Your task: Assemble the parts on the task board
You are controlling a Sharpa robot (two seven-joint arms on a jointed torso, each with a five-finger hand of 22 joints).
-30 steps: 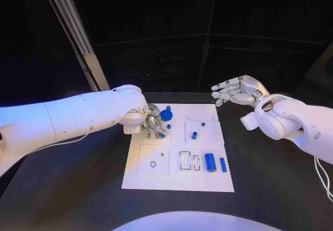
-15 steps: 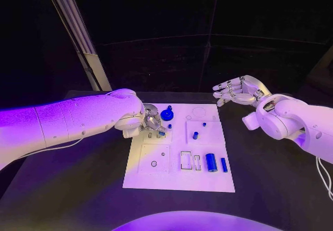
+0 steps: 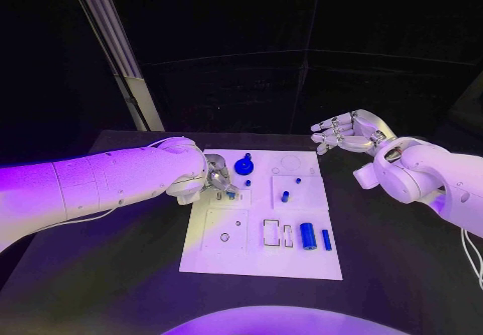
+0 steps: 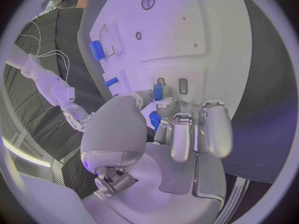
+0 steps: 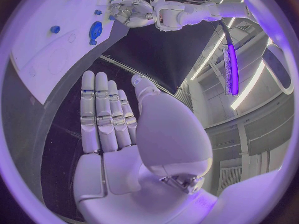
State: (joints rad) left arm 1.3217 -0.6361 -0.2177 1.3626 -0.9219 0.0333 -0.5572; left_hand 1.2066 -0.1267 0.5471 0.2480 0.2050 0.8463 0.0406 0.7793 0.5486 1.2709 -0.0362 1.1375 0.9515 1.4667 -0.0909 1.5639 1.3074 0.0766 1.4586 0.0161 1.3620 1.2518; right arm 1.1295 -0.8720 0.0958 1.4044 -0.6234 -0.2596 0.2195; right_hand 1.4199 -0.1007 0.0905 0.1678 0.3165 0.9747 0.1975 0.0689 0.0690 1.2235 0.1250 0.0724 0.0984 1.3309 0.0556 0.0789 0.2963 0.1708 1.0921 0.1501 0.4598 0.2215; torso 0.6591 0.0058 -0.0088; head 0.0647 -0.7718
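The white task board (image 3: 227, 255) lies in the middle of the table. My left hand (image 3: 216, 179) hangs over its far left part. There its thumb and a finger pinch a small blue part (image 4: 157, 91) just above two narrow slots (image 4: 182, 86). A second small blue piece (image 4: 154, 119) shows under the fingers. A round blue part (image 3: 243, 166) stands just beyond that hand, and two small blue pegs (image 3: 284, 197) stand in the middle panel. A thick blue cylinder (image 3: 307, 236) and a slimmer one (image 3: 325, 239) lie near the right edge. My right hand (image 3: 345, 134) is raised past the board's far right corner, fingers straight, holding nothing.
A slanted metal post (image 3: 125, 70) rises behind the table's far left. Bare black tabletop (image 3: 100, 279) runs along both sides of the board. From the right wrist view the board (image 5: 37, 50) and my left hand (image 5: 127, 10) lie far ahead of the right palm.
My left hand has stayed at the far left slots with the small blue part, shifting only slightly. The right hand holds its raised pose.
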